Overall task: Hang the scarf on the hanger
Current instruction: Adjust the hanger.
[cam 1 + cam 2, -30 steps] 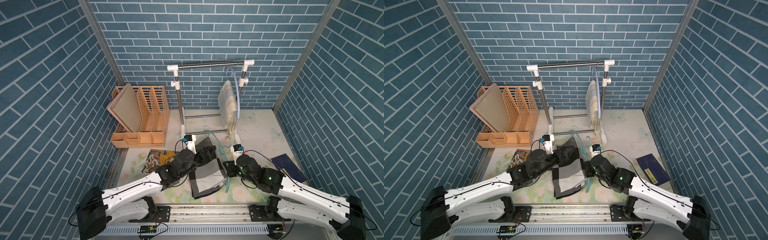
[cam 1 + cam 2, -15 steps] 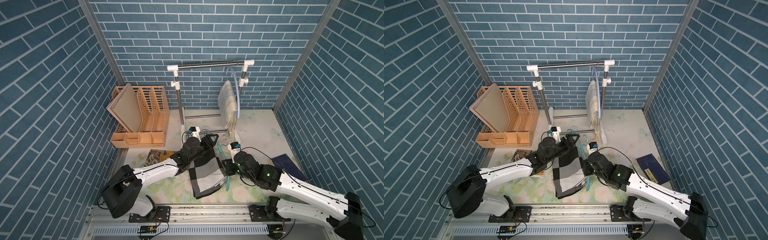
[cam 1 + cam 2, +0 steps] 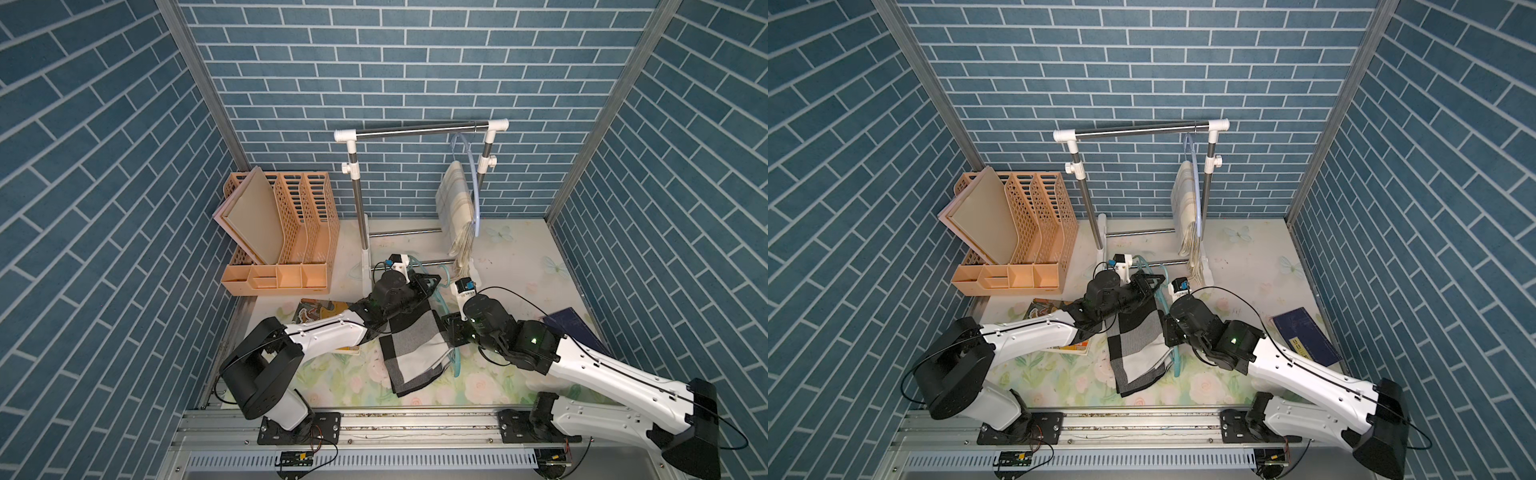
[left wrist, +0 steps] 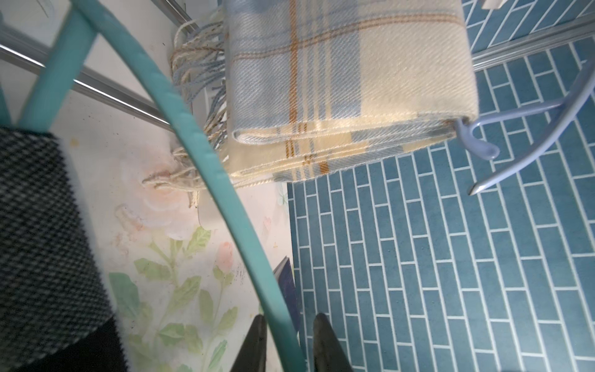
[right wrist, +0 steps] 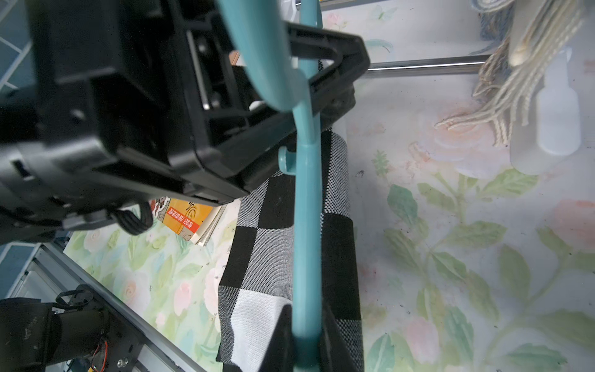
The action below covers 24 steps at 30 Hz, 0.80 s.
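Right now the right pincer (image 5: 306,311) is clamped on the straight bar of the teal plastic hanger (image 5: 306,225). The black, grey and white checked knit scarf (image 3: 415,349) lies along that bar, touching it, between the two arms over the floral surface (image 3: 340,382). The left pincer (image 4: 288,319) straddles the hanger's curved arm, and I cannot tell whether it actually pinches it.

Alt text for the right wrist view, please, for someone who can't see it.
The right gripper clamps the straight bar of a teal hanger, with a black-and-white checked scarf showing on both sides of the bar. Farther along, the left gripper straddles the hanger's curved shoulder, above a floral table cover.
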Tool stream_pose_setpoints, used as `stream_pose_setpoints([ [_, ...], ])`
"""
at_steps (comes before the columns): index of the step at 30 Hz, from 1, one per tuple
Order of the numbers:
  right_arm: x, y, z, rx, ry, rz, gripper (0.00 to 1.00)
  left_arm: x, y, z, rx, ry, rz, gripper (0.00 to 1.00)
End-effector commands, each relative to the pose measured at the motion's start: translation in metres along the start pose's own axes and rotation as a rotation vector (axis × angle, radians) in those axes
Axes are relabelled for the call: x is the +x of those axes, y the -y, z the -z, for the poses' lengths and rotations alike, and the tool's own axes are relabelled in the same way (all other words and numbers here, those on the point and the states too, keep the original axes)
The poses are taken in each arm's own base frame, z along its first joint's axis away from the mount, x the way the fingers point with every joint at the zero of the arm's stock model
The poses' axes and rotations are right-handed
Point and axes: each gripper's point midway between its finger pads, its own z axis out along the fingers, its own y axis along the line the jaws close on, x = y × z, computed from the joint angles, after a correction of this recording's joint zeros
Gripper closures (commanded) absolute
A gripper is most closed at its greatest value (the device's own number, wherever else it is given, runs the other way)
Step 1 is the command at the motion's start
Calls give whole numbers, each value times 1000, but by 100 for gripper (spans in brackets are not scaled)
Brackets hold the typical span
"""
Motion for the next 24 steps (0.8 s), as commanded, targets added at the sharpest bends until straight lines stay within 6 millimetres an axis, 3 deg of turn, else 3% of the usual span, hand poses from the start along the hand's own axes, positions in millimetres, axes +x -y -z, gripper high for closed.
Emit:
stream_pose_setpoints([
  [1,-27,-14,10,-37,76,35,100,3,28,3,93,-28,2,100],
  [6,-25,-10,13,-21,67,62,100,-2,44,12,176,-15,45,100],
  [9,-24,-7,17,-18,70,74,73,-6,53,17,198,-4,55,100],
  [17,-14,-2,23,-29,69,98,50,-17,67,27,207,20,56,100],
  [24,-9,-6,34,-90,102,102,45,-38,78,37,189,68,38,100],
])
